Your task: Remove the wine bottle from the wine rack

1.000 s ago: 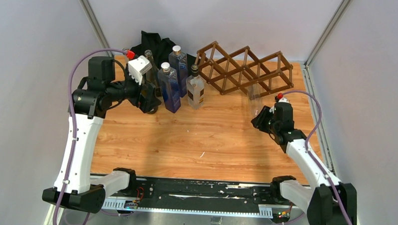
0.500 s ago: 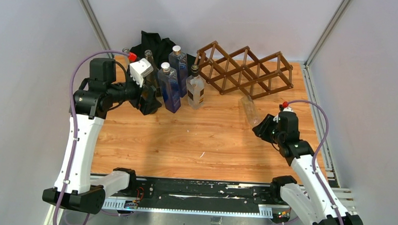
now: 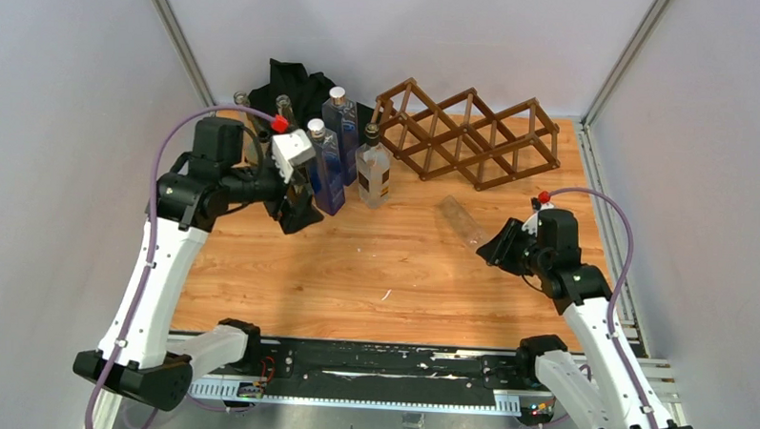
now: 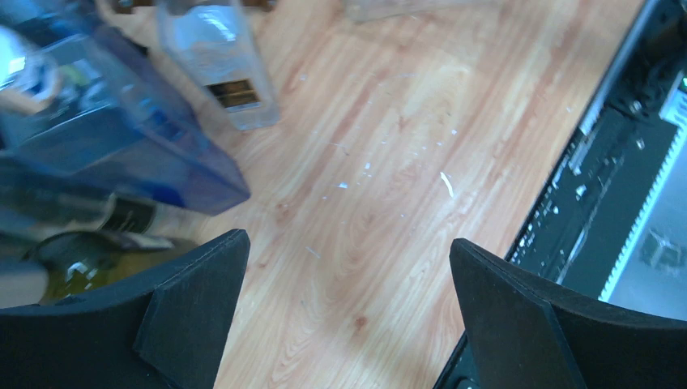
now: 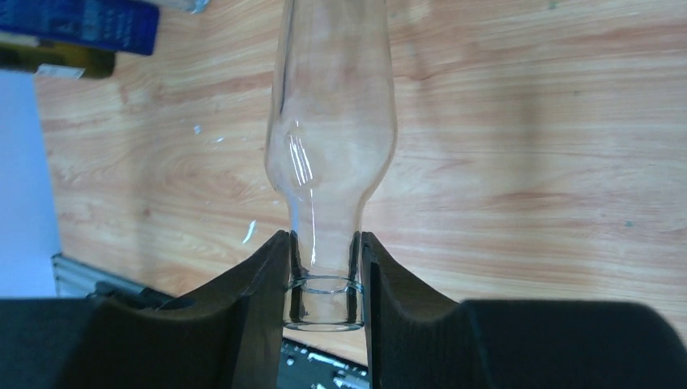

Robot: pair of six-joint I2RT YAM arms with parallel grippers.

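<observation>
The dark brown wooden lattice wine rack point(image 3: 470, 134) stands at the back of the table, its cells showing no bottle. My right gripper point(image 3: 495, 249) is shut on the neck of a clear glass wine bottle point(image 3: 459, 220), held off the rack over the table in front of it. In the right wrist view the bottle point(image 5: 334, 130) points away from me, its neck clamped between both fingers point(image 5: 267, 284). My left gripper point(image 3: 298, 216) is open and empty, in front of the standing bottles. Its fingertips point(image 4: 194, 284) frame bare table.
Several standing bottles are at the back left: two blue square ones point(image 3: 325, 170), a clear one with a dark label point(image 3: 372, 171) and dark ones behind. A black cloth point(image 3: 290, 83) lies behind them. A black rail point(image 3: 371, 372) runs along the near edge.
My right gripper pulled the clear bottle back from the rack and swung its far end left, toward the table's middle. My left arm moved slightly right and toward the near edge, still in front of the standing bottles.
</observation>
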